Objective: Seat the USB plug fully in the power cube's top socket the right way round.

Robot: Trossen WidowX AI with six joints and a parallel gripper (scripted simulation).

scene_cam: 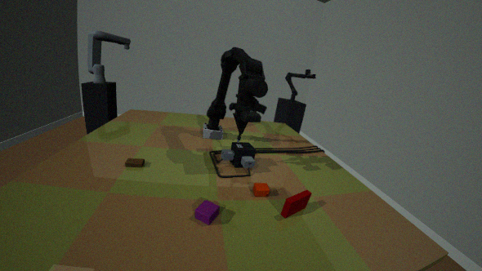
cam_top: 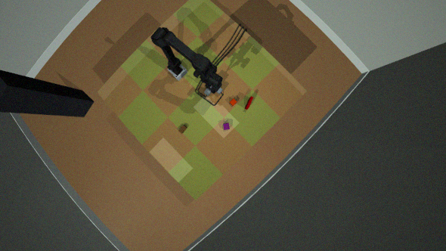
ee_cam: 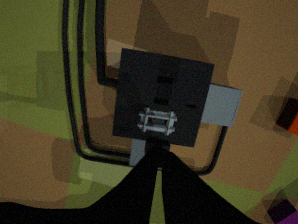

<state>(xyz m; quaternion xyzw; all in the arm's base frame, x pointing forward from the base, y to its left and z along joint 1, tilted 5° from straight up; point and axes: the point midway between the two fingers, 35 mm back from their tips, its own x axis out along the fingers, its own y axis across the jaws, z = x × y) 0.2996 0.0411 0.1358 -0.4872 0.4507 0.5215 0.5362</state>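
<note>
As I look from the exterior side, nearest on the checkered table (cam_top: 196, 181) (scene_cam: 143, 245) is a purple block (cam_top: 226, 126) (scene_cam: 207, 212) (ee_cam: 284, 212), then a red slab (cam_top: 249, 103) (scene_cam: 296, 203) on its edge, and an orange block (cam_top: 233, 102) (scene_cam: 261, 189) (ee_cam: 290, 117) near the power cube (scene_cam: 243, 161) (ee_cam: 140, 75). A brown block (cam_top: 183, 128) (scene_cam: 135, 162) lies well apart, to the picture's left. Grey blocks (cam_top: 207, 91) (scene_cam: 227, 154) (ee_cam: 221, 105) stick out from the cube's sides; dark cables (cam_top: 234, 39) (scene_cam: 286, 150) (ee_cam: 66, 75) bend around it, close by on the table. My gripper (scene_cam: 238, 138) (ee_cam: 158, 156) points down at the cube's top, clenched on a small dark piece (ee_cam: 157, 145), which I take to be the USB plug; its outline merges with the black fingers. It sits beside the silver-framed socket (ee_cam: 157, 121) in the wrist view. Which way round it is, and whether it touches the cube, I cannot tell. From above, my arm (cam_top: 193, 57) (scene_cam: 222, 87) hides fingers and plug. Farther back, a grey arm (scene_cam: 96, 53) and a dark arm (scene_cam: 291, 83) stand on pedestals beyond the table.
</note>
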